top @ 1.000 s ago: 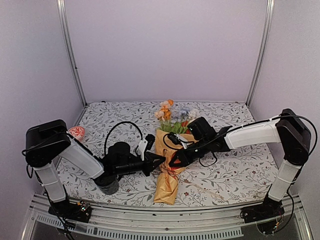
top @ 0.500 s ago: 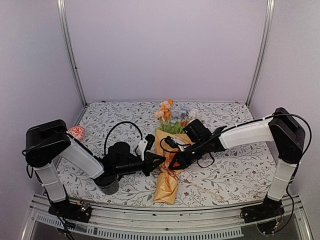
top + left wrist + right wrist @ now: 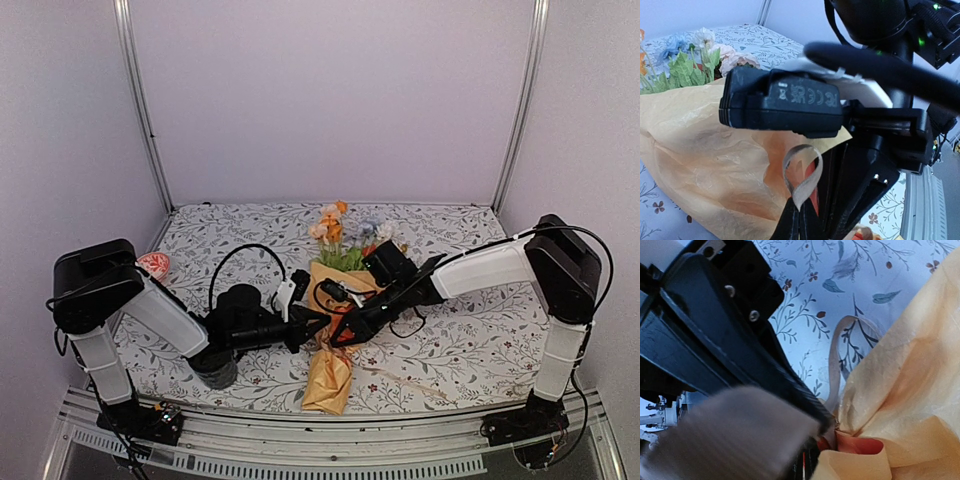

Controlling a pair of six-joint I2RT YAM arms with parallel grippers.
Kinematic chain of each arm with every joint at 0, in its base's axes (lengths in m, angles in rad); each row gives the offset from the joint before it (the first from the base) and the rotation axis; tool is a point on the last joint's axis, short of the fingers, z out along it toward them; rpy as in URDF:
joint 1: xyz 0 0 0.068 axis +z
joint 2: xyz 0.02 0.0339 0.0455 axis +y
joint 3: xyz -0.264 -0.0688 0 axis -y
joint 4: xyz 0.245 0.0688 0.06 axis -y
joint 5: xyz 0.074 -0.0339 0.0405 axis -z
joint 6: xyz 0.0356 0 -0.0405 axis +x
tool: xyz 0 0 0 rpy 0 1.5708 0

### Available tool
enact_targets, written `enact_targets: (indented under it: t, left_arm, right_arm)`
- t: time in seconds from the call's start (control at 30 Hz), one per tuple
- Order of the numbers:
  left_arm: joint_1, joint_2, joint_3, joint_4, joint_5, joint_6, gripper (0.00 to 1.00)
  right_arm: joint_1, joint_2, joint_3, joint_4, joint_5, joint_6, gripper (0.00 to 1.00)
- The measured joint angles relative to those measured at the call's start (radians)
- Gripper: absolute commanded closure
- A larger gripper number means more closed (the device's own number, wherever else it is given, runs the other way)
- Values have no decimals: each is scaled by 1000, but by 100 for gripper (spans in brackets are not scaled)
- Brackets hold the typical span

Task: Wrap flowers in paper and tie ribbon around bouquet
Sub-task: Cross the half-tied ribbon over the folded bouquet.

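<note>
- Top external view: bouquet [image 3: 330,378] lies lengthwise near the middle of the tabletop [image 3: 470,350], wide end towards the far side, narrow end towards the near edge
- Flowers [image 3: 336,226]: peach, orange, white and pale blue heads with green leaves stand out of the wide end
- Paper [image 3: 695,150]: mustard-yellow sheet wrapped round the stems as a cone, creased; the right wrist view shows its orange-red side at a fold
- Arms: both reach in from their own sides and meet at the waist of the bouquet, tips close together
- Left claw [image 3: 322,321]: fully closed, pinching the ribbon [image 3: 802,170]; a short flat tan loop stands up out of the fingertips, just beside the paper
- Right claw [image 3: 343,332]: closed tight, tip against the paper at the waist; whether it has hold of anything cannot be told, as its fingertips are blurred in its own view
- Right wrist view: the ribbon loop arches over the patterned tabletop, its lower end meeting the paper edge
- Other items: dark cup [image 3: 216,372] under the left forearm near the front edge; small red-and-white round thing [image 3: 153,264] at the left edge of the tabletop
</note>
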Motion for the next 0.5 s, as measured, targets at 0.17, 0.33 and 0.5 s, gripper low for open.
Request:
enact_targets:
  t: [0.17,0.33,0.5]
  left_arm:
    - [1,0,0,0,5,0,100]
    - [2,0,0,0,11,-1,100]
    - [2,0,0,0,13,-4,100]
  right_arm:
    - [0,19,-3,77,-72,31,95]
    - [0,27,-8,113,-93,58,95]
    - [0,27,-8,116,-76,66,89]
